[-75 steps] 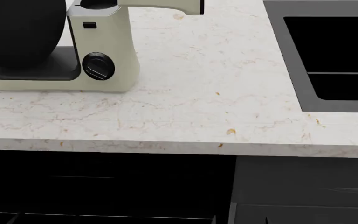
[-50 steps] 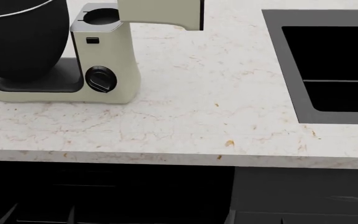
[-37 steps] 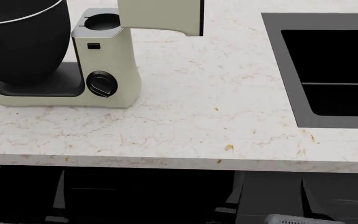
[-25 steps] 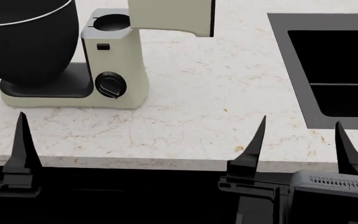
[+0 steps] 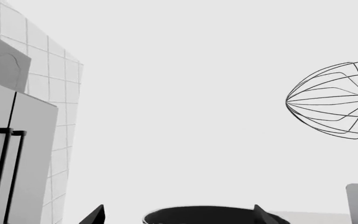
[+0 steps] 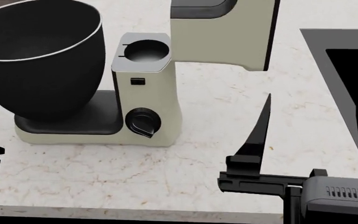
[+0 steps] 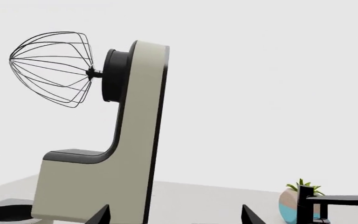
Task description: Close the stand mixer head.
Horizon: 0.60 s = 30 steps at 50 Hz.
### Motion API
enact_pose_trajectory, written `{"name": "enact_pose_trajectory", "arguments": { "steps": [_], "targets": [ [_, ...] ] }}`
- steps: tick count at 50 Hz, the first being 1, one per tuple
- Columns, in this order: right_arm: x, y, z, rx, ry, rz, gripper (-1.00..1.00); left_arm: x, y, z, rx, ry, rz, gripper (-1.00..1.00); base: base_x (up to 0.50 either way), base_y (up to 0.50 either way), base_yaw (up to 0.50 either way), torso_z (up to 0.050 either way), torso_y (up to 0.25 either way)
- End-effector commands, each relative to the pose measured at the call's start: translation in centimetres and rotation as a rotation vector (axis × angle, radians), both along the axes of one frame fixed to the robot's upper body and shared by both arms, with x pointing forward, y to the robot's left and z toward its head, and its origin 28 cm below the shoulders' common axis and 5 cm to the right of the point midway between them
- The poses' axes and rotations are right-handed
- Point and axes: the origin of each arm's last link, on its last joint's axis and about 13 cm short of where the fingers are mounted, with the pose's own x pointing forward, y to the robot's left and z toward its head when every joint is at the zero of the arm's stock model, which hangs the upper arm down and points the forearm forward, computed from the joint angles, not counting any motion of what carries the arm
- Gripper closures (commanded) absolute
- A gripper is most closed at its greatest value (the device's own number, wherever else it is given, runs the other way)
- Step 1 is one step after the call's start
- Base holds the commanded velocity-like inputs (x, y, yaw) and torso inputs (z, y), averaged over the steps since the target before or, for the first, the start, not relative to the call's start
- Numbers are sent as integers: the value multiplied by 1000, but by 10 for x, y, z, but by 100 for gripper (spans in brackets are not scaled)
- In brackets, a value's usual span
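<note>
Head view: the cream boxy stand mixer head (image 6: 225, 32) stands tilted up above its cream column (image 6: 148, 93), beside the big black mixing bowl (image 6: 39, 56) on the pale speckled stone table (image 6: 197, 168). The right gripper (image 6: 313, 128) has its jaws spread wide, with the head beyond them.

Left wrist view: the left gripper (image 5: 177, 217) has open jaws; the wire whisk (image 5: 331, 106) hangs above them.

Right wrist view: the raised head rises beyond the parted jaws.

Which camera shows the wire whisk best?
The right wrist view: the whole whisk shows there against a plain background, sticking out sideways from the raised mixer head. The left wrist view shows most of the whisk, cut by the picture's edge. The head view shows none of it.
</note>
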Motion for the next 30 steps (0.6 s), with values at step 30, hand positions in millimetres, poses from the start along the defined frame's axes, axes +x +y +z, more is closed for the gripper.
{"name": "enact_pose_trajectory", "arguments": {
  "steps": [30],
  "targets": [
    [0, -80, 88, 28, 206, -251, -100, -20, 10, 24, -18, -94, 23, -100, 133, 0, 0, 0, 0]
  ]
}}
